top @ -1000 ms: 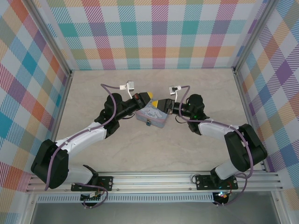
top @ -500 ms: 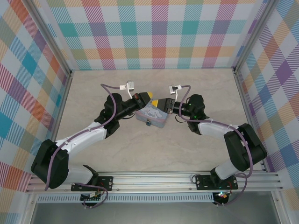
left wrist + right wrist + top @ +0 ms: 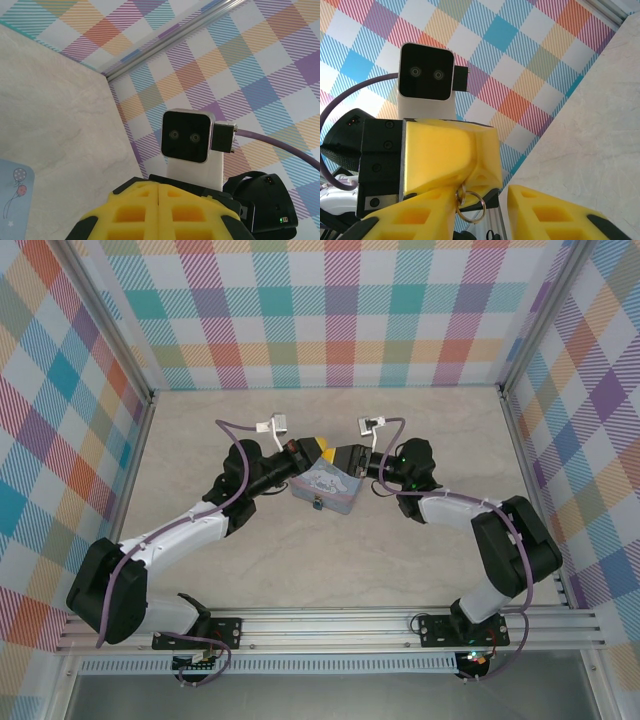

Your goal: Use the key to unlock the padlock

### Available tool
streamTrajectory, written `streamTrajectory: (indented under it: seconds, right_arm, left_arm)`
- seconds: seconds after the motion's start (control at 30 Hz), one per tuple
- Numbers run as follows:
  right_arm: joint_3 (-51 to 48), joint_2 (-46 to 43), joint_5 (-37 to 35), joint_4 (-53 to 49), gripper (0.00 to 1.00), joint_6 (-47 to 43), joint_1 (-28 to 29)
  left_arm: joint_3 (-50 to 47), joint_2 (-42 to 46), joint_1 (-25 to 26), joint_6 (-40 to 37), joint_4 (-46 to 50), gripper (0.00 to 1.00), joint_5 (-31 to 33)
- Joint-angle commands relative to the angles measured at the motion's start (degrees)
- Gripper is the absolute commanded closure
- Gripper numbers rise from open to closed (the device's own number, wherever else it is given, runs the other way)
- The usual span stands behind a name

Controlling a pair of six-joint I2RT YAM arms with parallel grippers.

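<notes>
One tiny padlock sits at the tin's near edge. Just beyond, over its far side, your left gripper is clenched on the key, whose ring dangles between your right gripper's parted fingers.

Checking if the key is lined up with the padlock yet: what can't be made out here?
- Key: its ring hangs from the shut left claw in the right wrist view; the fingers hide the blade.
- Padlock: top view, too small to show keyhole or shackle state.
- Tin: left wrist view, cut off by the left and bottom edges.
- Right claw: open; whether a finger touches the ring is unclear, they overlap in its wrist view.
</notes>
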State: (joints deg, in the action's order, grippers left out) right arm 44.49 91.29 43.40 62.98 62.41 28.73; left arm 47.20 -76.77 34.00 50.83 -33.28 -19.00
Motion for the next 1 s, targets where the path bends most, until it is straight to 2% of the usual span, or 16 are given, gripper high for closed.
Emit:
streamTrajectory:
  seconds: [0.0, 0.1, 0.4, 0.43, 0.47, 0.57, 0.77, 0.83, 0.97]
  right_arm:
    - [1.97, 0.78, 0.81, 4.07, 0.69, 0.84, 0.61]
    - [2.4, 1.11, 0.81, 4.62, 0.73, 1.28, 0.78]
    - [2.09, 1.22, 0.27, 4.57, 0.95, 1.55, 0.8]
    - [1.89, 0.9, 0.2, 3.55, 0.96, 0.87, 0.8]
    - [1.68, 0.49, 0.06, 2.12, 0.98, -0.04, 0.8]
    - [0.86, -1.07, -0.49, -3.34, 1.0, -3.38, 0.8]
    - [-1.15, -5.27, -2.5, -15.42, 0.99, -11.98, 0.8]
    - [-1.55, -6.81, -3.17, -19.27, 0.99, -15.41, 0.8]
    - [-2.38, -10.02, -3.88, -25.12, 0.99, -22.73, 0.8]
  left_arm:
    - [0.96, -0.8, 0.72, 0.59, -2.14, 1.0, -1.26]
    - [0.96, -1.03, 0.72, 0.67, -2.28, 1.0, -1.38]
    - [0.94, -1.85, 0.81, 1.08, -2.67, 1.0, -1.64]
    - [0.96, -1.72, 0.81, 0.91, -2.49, 0.98, -1.44]
    - [0.92, -1.4, 0.81, 0.69, -2.41, 0.88, -1.14]
    - [1.19, -0.06, 0.55, -0.5, -0.46, 0.7, -0.28]
    - [1.52, 4.04, -2.92, -1.7, 5.46, 0.4, 0.28]
    - [1.15, 5.3, -4.42, -1.52, 6.64, 0.34, -0.36]
    - [0.71, 7.08, -6.67, -2.1, 9.23, 0.3, -2.78]
